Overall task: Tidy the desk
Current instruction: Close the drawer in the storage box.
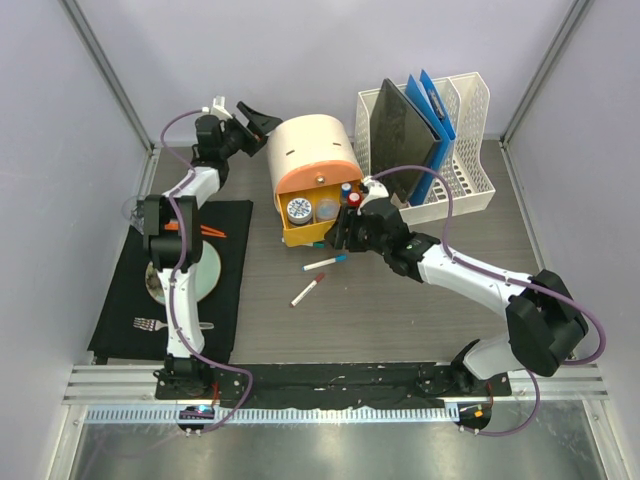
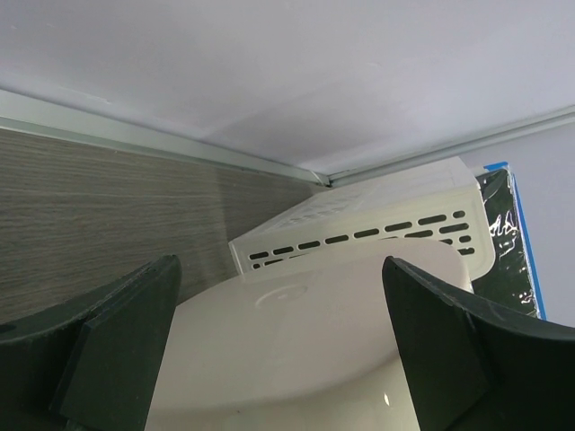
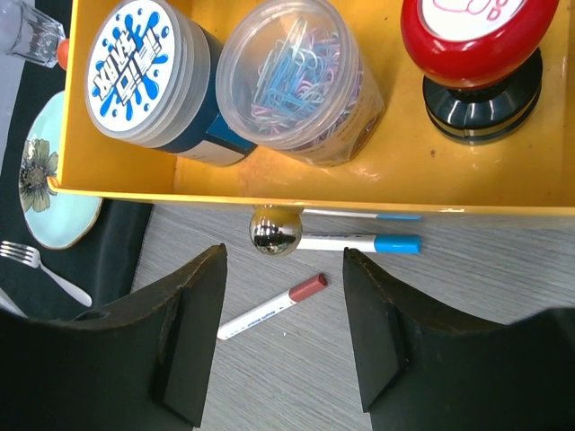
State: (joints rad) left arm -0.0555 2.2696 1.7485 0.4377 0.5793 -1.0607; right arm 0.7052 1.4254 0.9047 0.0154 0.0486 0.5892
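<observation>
The desk is dark wood-grain. A cream round-topped box stands on it with its orange drawer pulled out. My left gripper is open and empty at the box's far left side, its fingers on either side of the cream top. My right gripper is open and empty just in front of the drawer's chrome knob. Below it on the desk lie a red-capped marker and a blue-capped marker.
The drawer holds a blue-and-white tin, a jar of paper clips and a red stamp. A black mat on the left carries a plate and fork. A white file rack with folders stands behind on the right.
</observation>
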